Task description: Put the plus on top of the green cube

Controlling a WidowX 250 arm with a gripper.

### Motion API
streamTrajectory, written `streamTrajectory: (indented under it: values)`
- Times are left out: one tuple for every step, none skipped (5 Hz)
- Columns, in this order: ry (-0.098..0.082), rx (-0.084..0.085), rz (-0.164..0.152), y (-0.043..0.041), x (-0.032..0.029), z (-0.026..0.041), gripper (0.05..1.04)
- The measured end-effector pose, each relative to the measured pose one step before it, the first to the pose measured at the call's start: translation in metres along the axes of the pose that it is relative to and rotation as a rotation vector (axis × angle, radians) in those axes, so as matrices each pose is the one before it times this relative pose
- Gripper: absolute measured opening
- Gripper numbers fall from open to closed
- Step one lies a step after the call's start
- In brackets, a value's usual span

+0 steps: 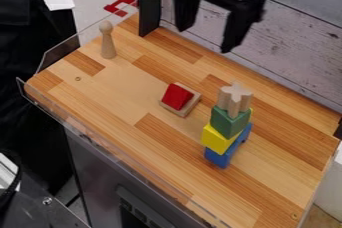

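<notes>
Bright, even light with faint, soft shadows

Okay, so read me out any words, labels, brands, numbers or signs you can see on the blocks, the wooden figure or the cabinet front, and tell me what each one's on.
There are no texts I can read.
Wooden plus, green cube, yellow block, blue block, red block, peg figure: no lettering visible.
Cabinet front: any markings are too small to read.

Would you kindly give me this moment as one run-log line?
gripper: open, empty | wooden plus: on green cube | beneath cube: yellow block, then blue block | placement: looks complete
</notes>
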State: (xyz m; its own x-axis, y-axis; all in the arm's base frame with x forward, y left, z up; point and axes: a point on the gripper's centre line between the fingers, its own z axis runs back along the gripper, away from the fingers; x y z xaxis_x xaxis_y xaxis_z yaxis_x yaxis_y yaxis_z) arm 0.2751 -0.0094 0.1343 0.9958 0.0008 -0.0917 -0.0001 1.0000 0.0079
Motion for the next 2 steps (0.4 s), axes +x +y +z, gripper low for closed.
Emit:
streamTrajectory:
  values:
    - [-0.0015, 0.0102, 0.0151, 0.01175, 0.00563, -0.00951, 1.001]
    - [0.0064, -0.0058, -0.0086, 0.003, 0.00215, -0.00707, 1.001]
